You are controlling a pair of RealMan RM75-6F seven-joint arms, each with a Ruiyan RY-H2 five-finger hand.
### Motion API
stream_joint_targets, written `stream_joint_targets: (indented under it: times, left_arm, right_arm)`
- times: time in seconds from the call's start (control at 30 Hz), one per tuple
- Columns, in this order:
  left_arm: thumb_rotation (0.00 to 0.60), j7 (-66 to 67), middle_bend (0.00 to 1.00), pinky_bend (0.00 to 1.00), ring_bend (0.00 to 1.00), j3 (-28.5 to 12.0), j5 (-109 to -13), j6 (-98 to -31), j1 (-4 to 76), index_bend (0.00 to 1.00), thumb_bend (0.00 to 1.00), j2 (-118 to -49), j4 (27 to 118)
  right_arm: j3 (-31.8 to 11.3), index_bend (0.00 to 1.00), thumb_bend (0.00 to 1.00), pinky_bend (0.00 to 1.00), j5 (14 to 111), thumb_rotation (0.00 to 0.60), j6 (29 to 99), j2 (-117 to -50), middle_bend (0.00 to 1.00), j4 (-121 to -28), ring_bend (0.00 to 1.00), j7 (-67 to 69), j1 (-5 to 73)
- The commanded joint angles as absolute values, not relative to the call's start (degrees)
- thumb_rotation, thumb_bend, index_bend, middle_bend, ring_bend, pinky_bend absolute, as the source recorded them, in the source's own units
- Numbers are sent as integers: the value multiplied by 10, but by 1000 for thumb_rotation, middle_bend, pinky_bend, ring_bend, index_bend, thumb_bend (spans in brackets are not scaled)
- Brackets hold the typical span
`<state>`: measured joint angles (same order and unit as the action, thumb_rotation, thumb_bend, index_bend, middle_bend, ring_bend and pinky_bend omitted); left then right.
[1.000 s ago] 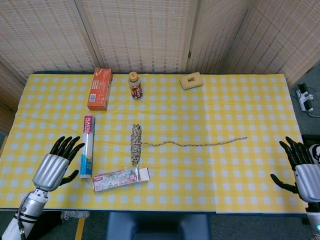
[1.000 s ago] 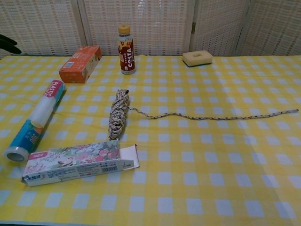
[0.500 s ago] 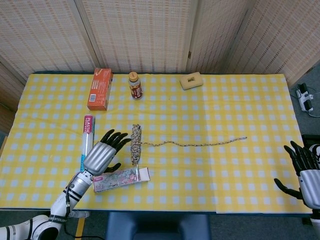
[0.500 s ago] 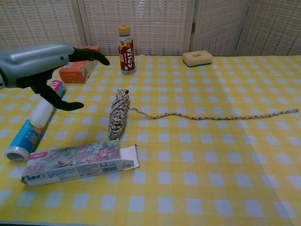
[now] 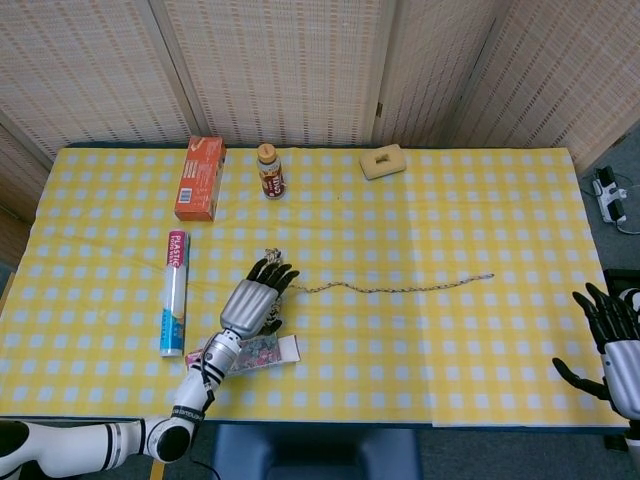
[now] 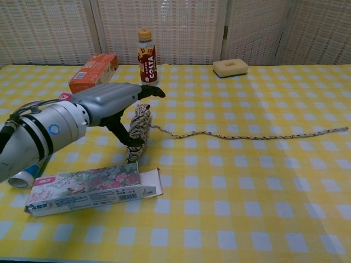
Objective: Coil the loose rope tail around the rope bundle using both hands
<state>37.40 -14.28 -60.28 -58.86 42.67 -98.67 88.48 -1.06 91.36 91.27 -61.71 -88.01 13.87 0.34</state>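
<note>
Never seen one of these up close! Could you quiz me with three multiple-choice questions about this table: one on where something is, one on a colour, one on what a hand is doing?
1. Where does the rope tail run from the rope bundle?
A toward the right hand's side
B toward the orange box
C off the front edge

2. What colour is the bottle's cap?
A blue
B yellow
C black

3. What is the right hand doing?
A holding the tail
B pressing the sponge
C open, holding nothing

Key: 1 A, it stretches toward that side; 2 B, chest view shows yellow; 3 C, fingers spread at the table's edge.
</note>
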Motion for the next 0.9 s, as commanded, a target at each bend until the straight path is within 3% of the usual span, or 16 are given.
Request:
stream_joint_targets:
  times: [0.03,0.6,0.9]
  left_arm:
    - [600,402,123,55,85,-147,-568,-610,441,128,294,-1026,854]
    - [600,429,109,55,73,-172,-488,-622,484,118,295,-1131,737]
    - [600,437,109,68,73,-171,-498,-653,480,97,296,-1137,665]
  right_arm:
    - [-11,0,264,0,912,600,912,-617,0,-878,0,140,3]
    - [-12,0,266,0,907,600,912,-617,0,-872,0,148,-2]
    - [-11,0,265,0,906,600,913,-621,0,-861,0,158,-6]
